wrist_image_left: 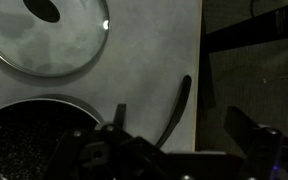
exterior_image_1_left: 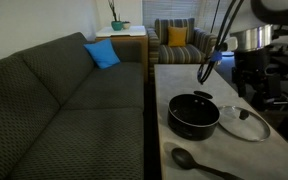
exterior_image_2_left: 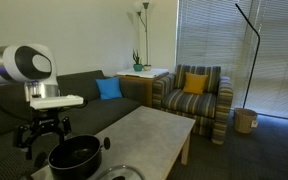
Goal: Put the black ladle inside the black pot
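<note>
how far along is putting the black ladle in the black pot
Done: only that the round glass lid lies off the wide black pot, leaving it open. In hand: nothing; the gripper is open and empty above the matte black plastic ladle. Left: grasp the ladle, lying on the table outside the pot, and set it inside.

Franka arm [exterior_image_2_left: 14, 65]: glossy white rounded link w/ a dark round end cap [exterior_image_2_left: 34, 63], pale grey flat wrist flange [exterior_image_2_left: 56, 100] under it, then matte black Robotiq gripper [exterior_image_2_left: 44, 138] w/ blocky angular fingers [wrist_image_left: 246, 128]; silver-grey wrist cylinder [exterior_image_1_left: 249, 40] shows in an ext. view.
</note>
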Controlling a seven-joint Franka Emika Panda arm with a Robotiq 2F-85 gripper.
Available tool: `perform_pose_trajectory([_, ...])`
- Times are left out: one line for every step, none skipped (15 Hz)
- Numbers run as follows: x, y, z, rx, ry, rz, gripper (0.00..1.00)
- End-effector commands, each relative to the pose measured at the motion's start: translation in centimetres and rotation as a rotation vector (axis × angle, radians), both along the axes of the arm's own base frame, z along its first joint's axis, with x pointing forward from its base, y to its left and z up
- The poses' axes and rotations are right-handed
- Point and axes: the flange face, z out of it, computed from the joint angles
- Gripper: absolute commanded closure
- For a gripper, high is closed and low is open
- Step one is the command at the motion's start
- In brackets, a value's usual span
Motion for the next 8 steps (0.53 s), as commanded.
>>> perform_pose_trajectory([-0.1, 0.6, -5.6, 0.057, 0.035, 0.019, 0.00])
perform_pose_trajectory([-0.3, 0.6, -7.2, 0.068, 0.054, 0.027, 0.00])
perform_pose_trajectory([-0.3, 0.7, -8.4, 0.081, 0.069, 0.035, 0.00])
perform_pose_trajectory([-0.3, 0.8, -9.6, 0.094, 0.092, 0.053, 0.00])
perform_pose_trajectory([-0.1, 0.9, -10.4, 0.106, 0.112, 0.073, 0.00])
perform_pose_trajectory([-1.1, 1.0, -9.0, 0.059, 0.088, 0.053, 0.00])
perform_pose_trajectory([-1.0, 1.1, -10.0, 0.070, 0.096, 0.063, 0.00])
perform_pose_trajectory([-0.8, 1.1, -10.6, 0.076, 0.098, 0.067, 0.00])
